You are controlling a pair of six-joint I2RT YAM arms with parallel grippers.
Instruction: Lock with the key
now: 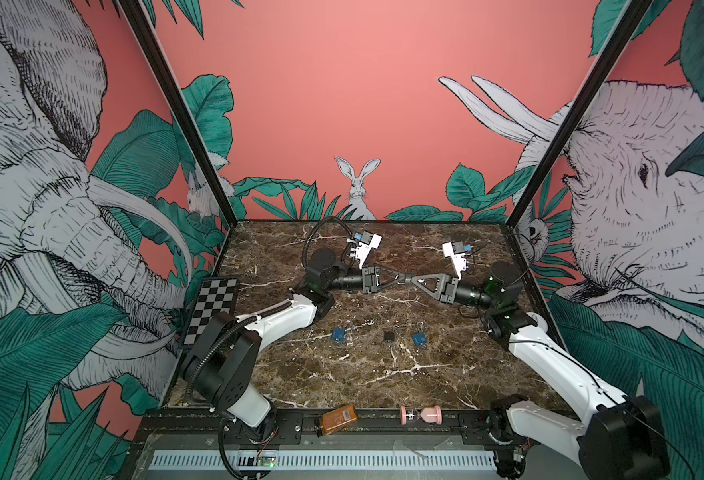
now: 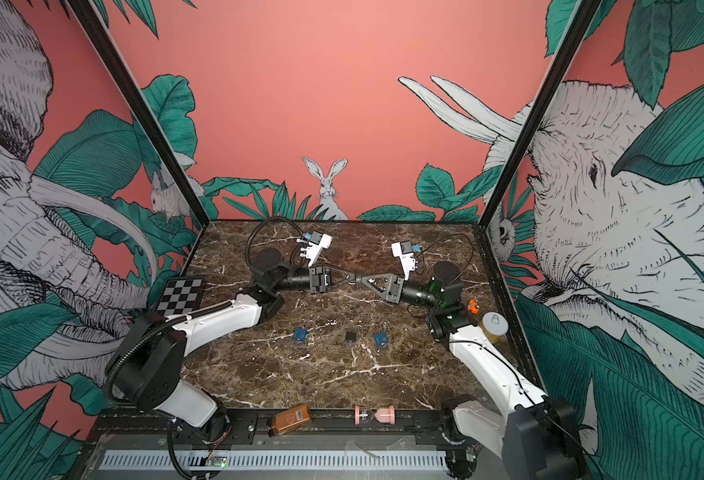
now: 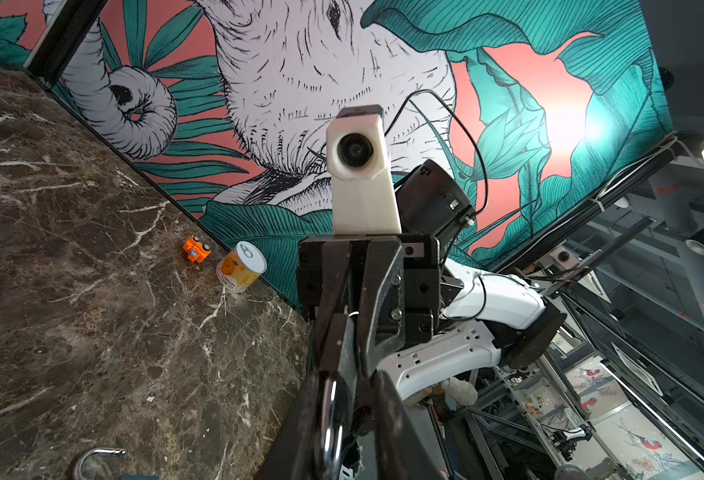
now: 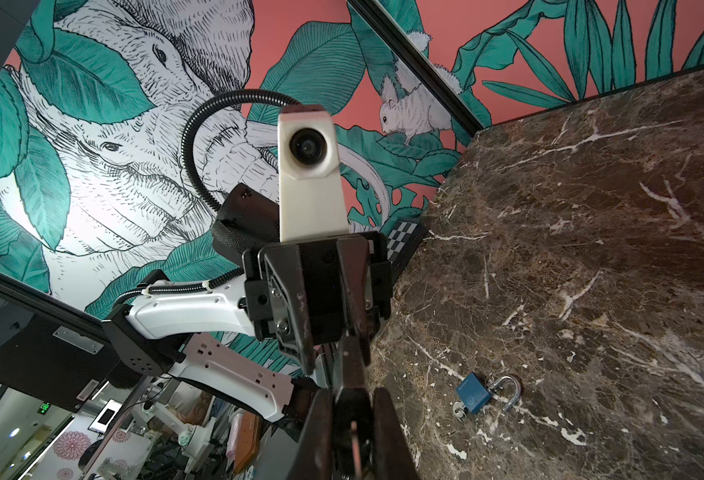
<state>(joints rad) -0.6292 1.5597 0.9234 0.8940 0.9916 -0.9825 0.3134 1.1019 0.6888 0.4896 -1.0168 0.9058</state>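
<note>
Three small padlocks lie flat in a loose row on the near half of the marble table [image 1: 383,374], each apart from the others: a left blue padlock [image 1: 337,334], a black padlock [image 1: 389,336] in the middle, and a right blue padlock [image 1: 418,338]. The right wrist view shows a blue padlock [image 4: 472,398], which of the two is unclear, with its chrome hoop swung open. Another chrome shackle [image 3: 331,415] shows at the lower left edge of the left wrist view, its body mostly out of frame.
</note>
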